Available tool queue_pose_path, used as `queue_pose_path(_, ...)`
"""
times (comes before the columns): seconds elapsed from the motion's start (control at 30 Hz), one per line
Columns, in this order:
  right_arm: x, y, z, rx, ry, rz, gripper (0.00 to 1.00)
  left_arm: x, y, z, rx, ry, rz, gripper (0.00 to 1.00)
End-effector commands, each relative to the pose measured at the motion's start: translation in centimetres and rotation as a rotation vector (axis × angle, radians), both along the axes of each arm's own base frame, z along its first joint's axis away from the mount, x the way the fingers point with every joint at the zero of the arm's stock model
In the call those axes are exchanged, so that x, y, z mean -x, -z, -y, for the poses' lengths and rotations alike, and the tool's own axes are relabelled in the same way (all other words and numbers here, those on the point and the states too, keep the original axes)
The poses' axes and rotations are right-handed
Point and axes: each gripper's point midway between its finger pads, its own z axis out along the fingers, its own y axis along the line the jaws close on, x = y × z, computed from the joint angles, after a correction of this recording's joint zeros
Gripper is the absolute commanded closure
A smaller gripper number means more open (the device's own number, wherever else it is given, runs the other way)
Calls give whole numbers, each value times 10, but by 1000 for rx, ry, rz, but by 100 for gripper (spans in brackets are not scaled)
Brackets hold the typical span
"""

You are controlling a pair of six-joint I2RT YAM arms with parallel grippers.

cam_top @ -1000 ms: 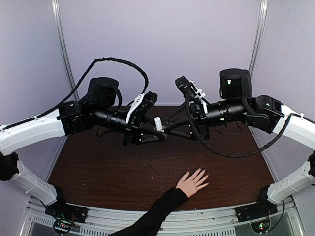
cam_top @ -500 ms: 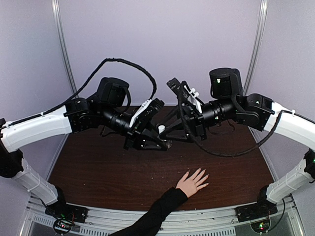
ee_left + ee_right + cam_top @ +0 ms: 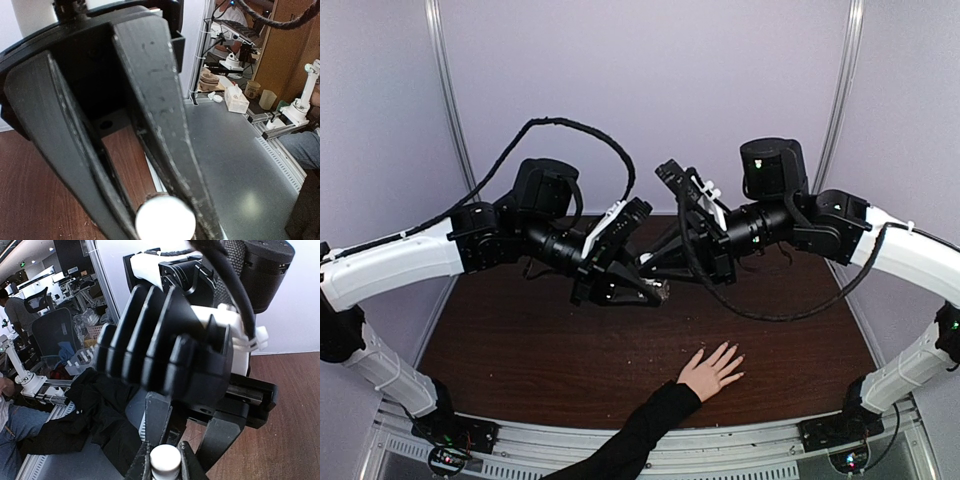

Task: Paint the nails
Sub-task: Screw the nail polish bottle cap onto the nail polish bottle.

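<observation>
- Since a second ago the right gripper (image 3: 647, 262) has closed its fingers onto the white cap (image 3: 165, 459). Both arms have drawn closer together over the table (image 3: 520, 350), while the human hand (image 3: 712, 372) has not shifted.
- Left gripper (image 3: 653, 288) is clamped tight on the small bottle (image 3: 165, 218), holding it off the table, behind the human hand and slightly to its left.
- Right gripper reaches in from the opposite side, behind the human hand, pinching the cap.
- Human hand lies flat, palm down, five fingers spread, gripping nothing; its black sleeve (image 3: 630, 440) runs back to the near edge.
- Nails (image 3: 731, 350) tip those fingers, well apart from the bottle; they are too small to tell whether they carry paint.
</observation>
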Motion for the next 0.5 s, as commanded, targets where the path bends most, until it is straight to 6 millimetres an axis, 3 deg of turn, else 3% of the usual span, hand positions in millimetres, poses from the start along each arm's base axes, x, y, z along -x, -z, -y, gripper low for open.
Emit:
queue_pose_path(0.0,1,-6,5,17,24,-17,96,-28,-27,-5,100,-146,92,100)
queue_pose_path(0.2,-19,2,7,57,146,42,100,-66,-32,-10,100,-378,114,100)
queue_pose_path(0.47,-70,13,19,129,447,132,100,-114,-33,-25,86,-675,177,100)
